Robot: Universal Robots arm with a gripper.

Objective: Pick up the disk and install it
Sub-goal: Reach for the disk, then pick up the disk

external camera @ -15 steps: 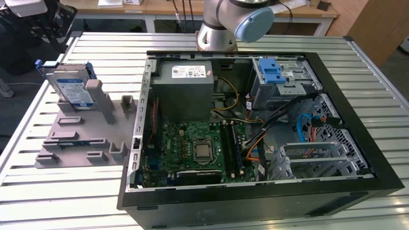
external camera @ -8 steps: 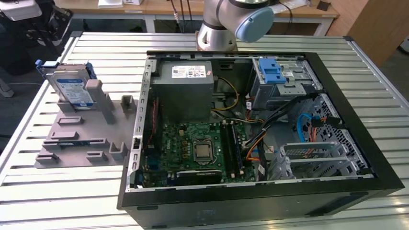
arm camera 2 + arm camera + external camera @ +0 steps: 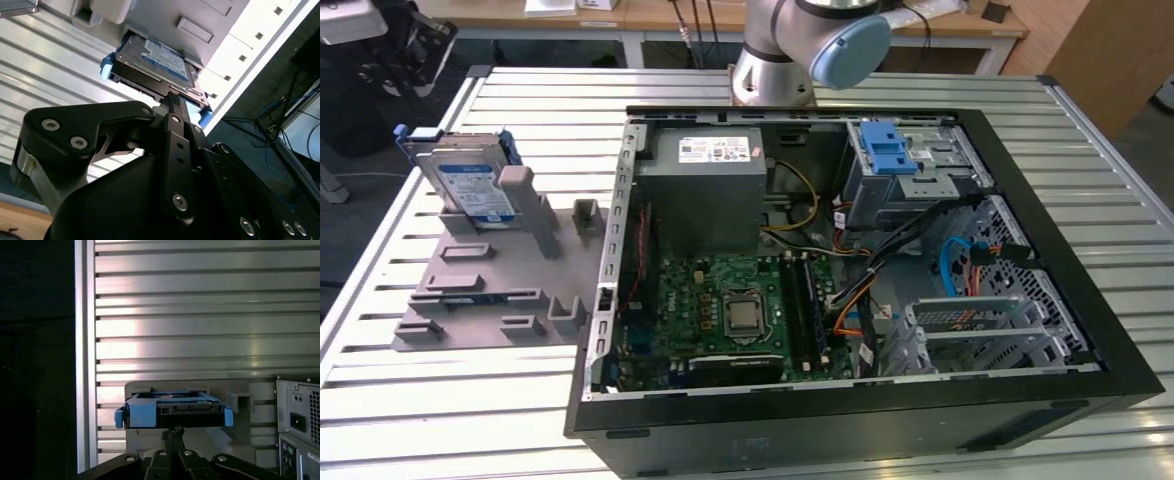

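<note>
Arm: in the exterior view the arm [image 3: 781, 50] rises from the table just behind the far wall of the computer case [image 3: 854, 430], a grey tube with a light-blue capped joint [image 3: 850, 50].
Gripper: in both wrist views the gripper [image 3: 172, 98] [image 3: 173, 430] points at the disk. Its black linkages run in to two thin fingers [image 3: 176, 112] pressed together, with nothing between them.
Disk: the disk [image 3: 464, 180] [image 3: 155, 60] [image 3: 172, 410] stands on its edge in a grey holder [image 3: 480, 300], on the exterior view's left of the computer case and well apart from it. It lies beyond the fingertips and in line with them.
Holder: a flat matt grey plate with upright posts and small slotted blocks, lying on the table just beside the case's side wall.
Surface: a table [image 3: 440, 420] of long ribbed aluminium slats that catch bright streaks of light; the case lies on it with its open side up.
Case contents: a grey metal power supply [image 3: 707, 190] with a white sticker sits in the far corner nearest the holder. A green motherboard [image 3: 720, 310] lies nearer the camera than it. A blue plastic latch [image 3: 887, 150] sits on the metal drive cage in the other far corner, with coloured cables trailing from there.
Room: wooden workbenches [image 3: 667, 15] run behind the case, beyond the table, and a wooden panel [image 3: 1101, 50] stands off its far corner on the exterior view's right.
Materials: the disk has a silver metal body with a blue-and-white label and a blue plastic frame at its edges. The case has a black shell and perforated grey steel inside.
</note>
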